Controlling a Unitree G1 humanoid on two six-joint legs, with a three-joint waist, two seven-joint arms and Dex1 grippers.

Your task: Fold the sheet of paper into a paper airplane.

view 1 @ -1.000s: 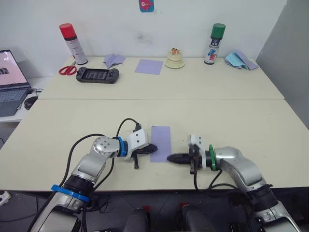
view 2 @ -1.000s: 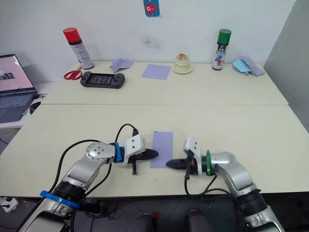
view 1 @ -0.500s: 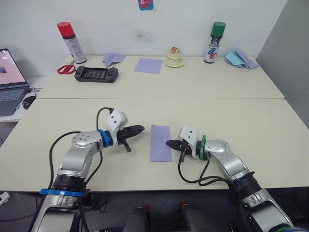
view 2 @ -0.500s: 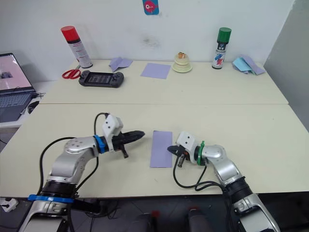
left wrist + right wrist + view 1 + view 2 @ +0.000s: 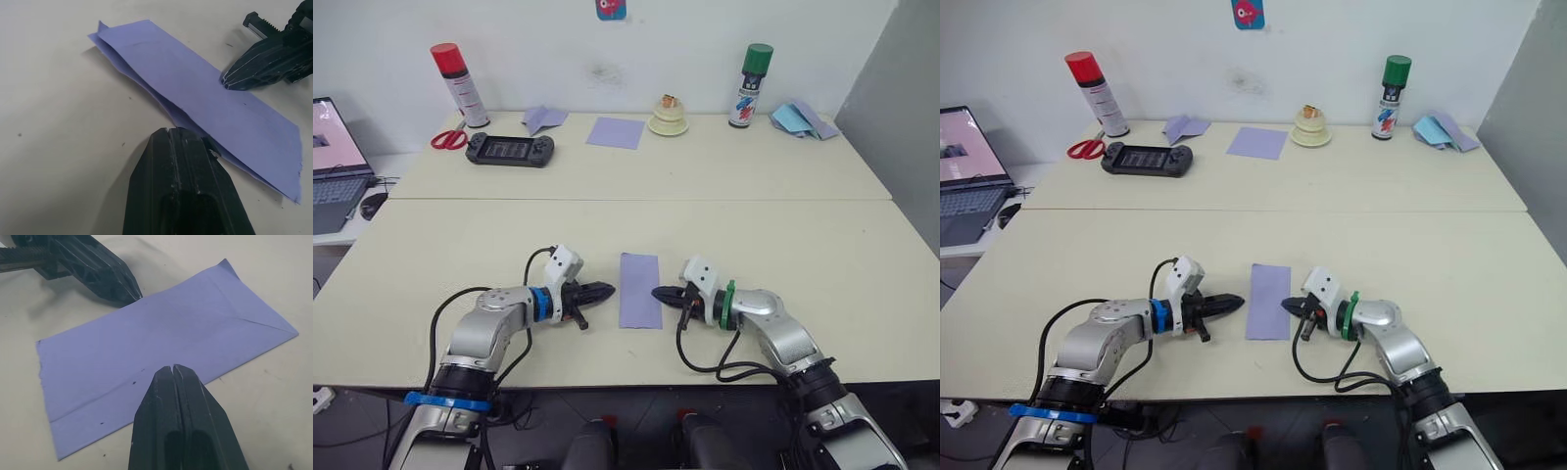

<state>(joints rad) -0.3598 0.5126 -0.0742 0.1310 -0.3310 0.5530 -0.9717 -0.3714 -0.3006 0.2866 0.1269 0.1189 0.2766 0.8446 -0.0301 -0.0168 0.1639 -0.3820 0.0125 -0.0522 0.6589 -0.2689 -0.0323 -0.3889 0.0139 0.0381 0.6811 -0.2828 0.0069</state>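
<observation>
The sheet of paper lay folded in half into a long narrow strip near the front edge of the near table, about midway along it, its long sides running front to back. The left wrist view showed its two layers slightly parted along one long side, with the far corners not quite matched.

The left gripper lay low over the table just beside the strip's left long edge, its two black fingers pressed together with nothing between them, tips pointing at the paper. The right gripper mirrored it on the other side, fingers likewise closed and empty, tips at the strip's right long edge; whether they touched the paper could not be told.

On the far table, along the wall, stood a red-capped spray can toward the left corner and a green-capped spray can toward the right. Red-handled scissors lay just beside a black game console. Behind the console sat a small folded lavender piece, and a flat lavender square lay near the middle, next to a small cream-coloured stacked object. Light-blue paper pieces rested at the far right corner. A laptop sat open off to the left.
</observation>
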